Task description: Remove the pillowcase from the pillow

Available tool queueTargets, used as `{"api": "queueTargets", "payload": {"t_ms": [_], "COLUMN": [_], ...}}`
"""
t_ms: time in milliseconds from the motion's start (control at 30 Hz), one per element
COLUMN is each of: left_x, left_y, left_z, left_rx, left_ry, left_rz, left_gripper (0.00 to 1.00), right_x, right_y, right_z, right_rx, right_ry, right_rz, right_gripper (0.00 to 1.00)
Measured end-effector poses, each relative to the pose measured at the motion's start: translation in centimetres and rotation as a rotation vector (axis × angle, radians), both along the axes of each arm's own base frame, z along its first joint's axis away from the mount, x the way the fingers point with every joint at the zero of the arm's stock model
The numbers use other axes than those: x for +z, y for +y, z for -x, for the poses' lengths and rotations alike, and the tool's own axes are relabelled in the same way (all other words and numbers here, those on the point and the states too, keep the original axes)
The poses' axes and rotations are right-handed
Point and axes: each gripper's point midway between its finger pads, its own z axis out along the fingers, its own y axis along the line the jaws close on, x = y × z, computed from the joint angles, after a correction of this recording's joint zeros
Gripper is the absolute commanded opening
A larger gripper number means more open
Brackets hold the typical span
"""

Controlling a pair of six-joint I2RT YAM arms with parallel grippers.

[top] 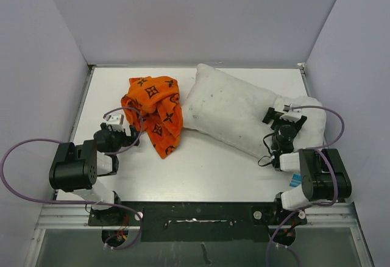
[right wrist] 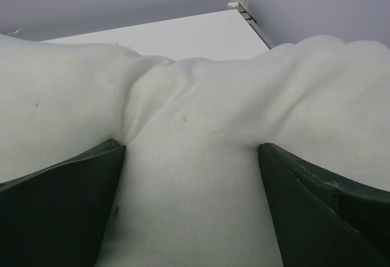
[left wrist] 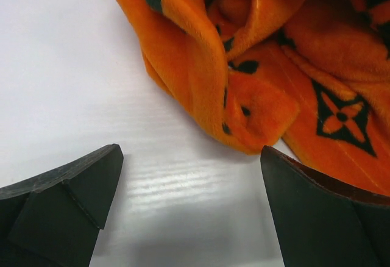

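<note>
The orange pillowcase point(top: 155, 108) with black motifs lies crumpled in a heap on the white table, left of centre and separate from the pillow. The plain off-white pillow point(top: 231, 111) lies bare and slanted across the right half. My left gripper point(top: 129, 127) sits at the heap's left edge, open. In the left wrist view a fold of the pillowcase point(left wrist: 244, 53) lies just beyond the left gripper point(left wrist: 192, 151), with only bare table between its fingers. My right gripper point(top: 279, 117) rests open on the pillow's near right end. The pillow point(right wrist: 195, 96) fills the right wrist view, and its fabric spans the right gripper point(right wrist: 192, 148).
Grey enclosure walls point(top: 183, 17) close in the table at the back and both sides. Purple cables point(top: 24, 151) loop off both arms. The table's back right corner point(right wrist: 237, 3) shows beyond the pillow. A metal rail point(top: 195, 215) runs along the near edge by the arm bases.
</note>
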Motion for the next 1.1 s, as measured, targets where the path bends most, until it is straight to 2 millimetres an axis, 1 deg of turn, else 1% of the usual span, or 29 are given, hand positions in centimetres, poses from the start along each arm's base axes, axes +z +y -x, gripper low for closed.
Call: {"api": "queueTargets", "payload": {"t_ms": [67,133,167,233,300,367,500,1100], "left_x": [0.6,1.4,1.8,2.5,2.4,2.1,1.9,1.5], "left_y": [0.1,0.0,-0.2,-0.7,-0.7,-0.5,-0.3,0.0], "left_z": [-0.9,-2.3,-2.8,-3.5,-3.5,-3.4,-3.4,-3.2], "left_rx": [0.004,0.017,0.016,0.009,0.012,0.024,0.034,0.044], "left_ry": [-0.015,-0.028,-0.039,-0.059,-0.054,-0.042,-0.035,-0.016], "left_rz": [-0.010,-0.041,-0.050,-0.067,-0.077,-0.084,-0.090,-0.098], "left_gripper": [0.98,0.98,0.98,0.98,0.98,0.98,0.98,0.98], "right_x": [-0.2,-0.3,-0.5,-0.1,0.3,0.3,0.1,0.1], "right_y": [0.5,0.7,0.8,0.9,1.2,1.5,1.7,1.7], "right_z": [0.0,-0.2,-0.4,-1.3,-2.5,-3.0,-3.0,-3.0], "right_rx": [0.037,0.056,0.062,0.073,0.085,0.098,0.104,0.105], "right_ry": [-0.018,-0.043,-0.033,-0.031,-0.015,-0.003,0.012,0.012], "right_rz": [0.025,0.043,0.046,0.061,0.076,0.084,0.095,0.098], "right_gripper": [0.98,0.98,0.98,0.98,0.98,0.98,0.98,0.98]}}
